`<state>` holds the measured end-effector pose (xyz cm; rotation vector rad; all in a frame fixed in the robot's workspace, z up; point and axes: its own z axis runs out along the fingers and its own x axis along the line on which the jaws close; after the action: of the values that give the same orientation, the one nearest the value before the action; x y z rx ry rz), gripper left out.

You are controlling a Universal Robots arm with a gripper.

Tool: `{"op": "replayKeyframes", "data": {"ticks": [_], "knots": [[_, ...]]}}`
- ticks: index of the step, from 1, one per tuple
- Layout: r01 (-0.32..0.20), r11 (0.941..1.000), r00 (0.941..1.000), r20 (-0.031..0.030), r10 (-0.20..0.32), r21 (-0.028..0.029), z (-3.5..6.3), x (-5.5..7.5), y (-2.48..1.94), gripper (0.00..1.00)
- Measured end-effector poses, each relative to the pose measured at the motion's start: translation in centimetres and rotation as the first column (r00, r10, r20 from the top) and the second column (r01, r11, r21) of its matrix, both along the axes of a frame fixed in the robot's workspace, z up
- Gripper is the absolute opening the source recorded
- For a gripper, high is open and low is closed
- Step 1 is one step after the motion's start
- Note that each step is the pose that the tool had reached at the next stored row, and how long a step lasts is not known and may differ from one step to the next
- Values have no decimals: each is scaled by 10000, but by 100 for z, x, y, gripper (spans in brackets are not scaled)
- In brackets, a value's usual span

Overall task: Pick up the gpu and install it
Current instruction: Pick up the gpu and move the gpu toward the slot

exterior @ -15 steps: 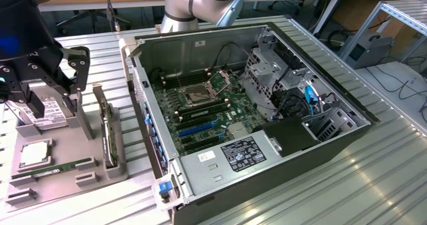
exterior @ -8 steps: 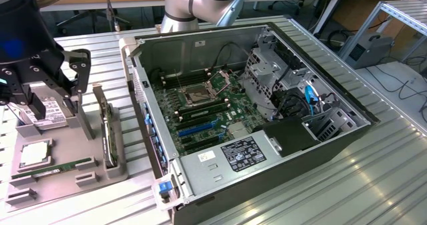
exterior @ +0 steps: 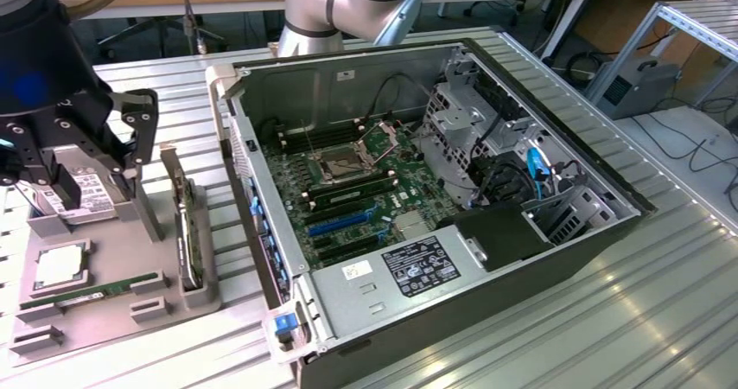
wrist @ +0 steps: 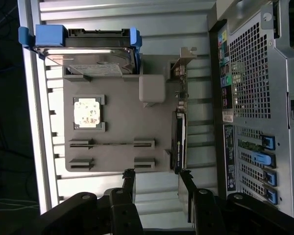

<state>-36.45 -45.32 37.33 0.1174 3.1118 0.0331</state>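
Observation:
The gpu (wrist: 179,142) is a thin dark card standing on edge in a slot along one side of the grey holder (wrist: 122,98), its silvery bracket (wrist: 186,55) at one end. In the exterior view the gpu (exterior: 185,226) stands on the side of the holder nearest the computer case (exterior: 461,259). My gripper (wrist: 157,188) hangs open above the holder with nothing between its fingers, and one finger (wrist: 186,188) lines up roughly with the card. From outside, the gripper (exterior: 75,171) hovers over the holder's far end, up and to the exterior view's left of the card.
The holder also carries a boxy hard drive (wrist: 88,54) in blue rails, a processor (wrist: 86,112) and a narrow memory stick (wrist: 111,144). The open case shows the motherboard (exterior: 346,181) with a blue slot (exterior: 334,225). Ribbed metal table (exterior: 623,311) all round.

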Motion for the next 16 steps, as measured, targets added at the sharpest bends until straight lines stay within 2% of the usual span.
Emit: {"op": "replayKeyframes", "data": {"ticks": [16], "knots": [[1, 10000, 10000, -1, -1, -1, -60, 0, -2, 48]]}}
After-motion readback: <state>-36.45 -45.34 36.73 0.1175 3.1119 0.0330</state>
